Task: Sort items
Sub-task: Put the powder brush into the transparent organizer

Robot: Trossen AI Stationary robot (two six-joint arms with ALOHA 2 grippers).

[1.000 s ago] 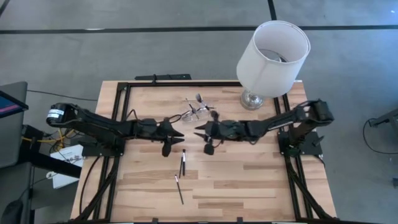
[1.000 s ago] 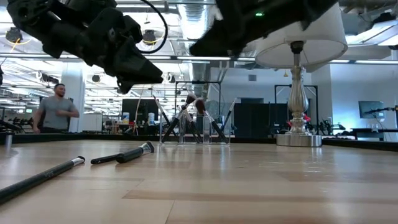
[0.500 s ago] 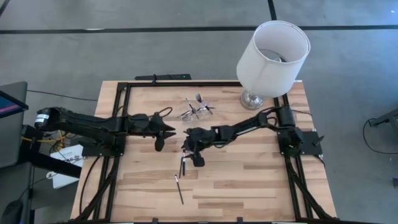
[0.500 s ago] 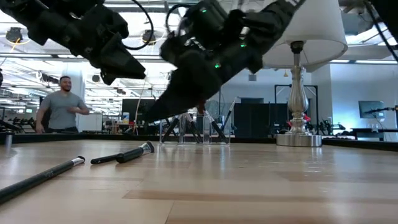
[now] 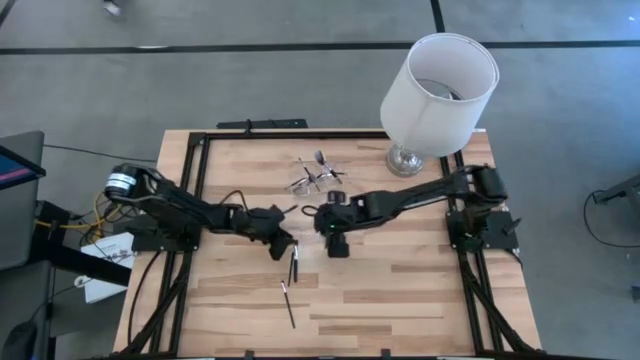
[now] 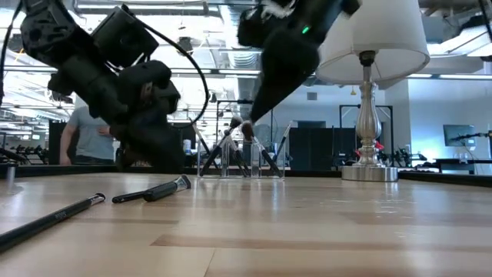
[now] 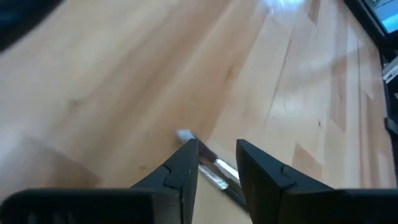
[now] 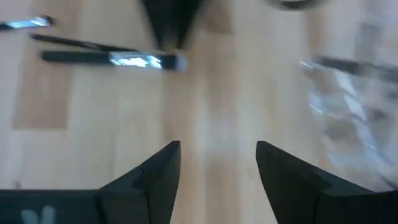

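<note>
A: Left gripper [image 7: 216, 163] parted, empty, low over table [image 5: 400, 290]; brush [image 7: 208, 163] lies just past its fingertips, between them.

B: Right gripper [image 8: 217, 163] wide apart, empty; same brush [image 8: 112, 58] beyond, others in container [image 5: 312, 178] farther back.

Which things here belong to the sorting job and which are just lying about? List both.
Job: loose makeup brushes on the table, brushes in the clear container, left gripper reaching for one, right gripper.

Lying about: lamp, person in the background.

No text, label or number can be read anywhere.
</note>
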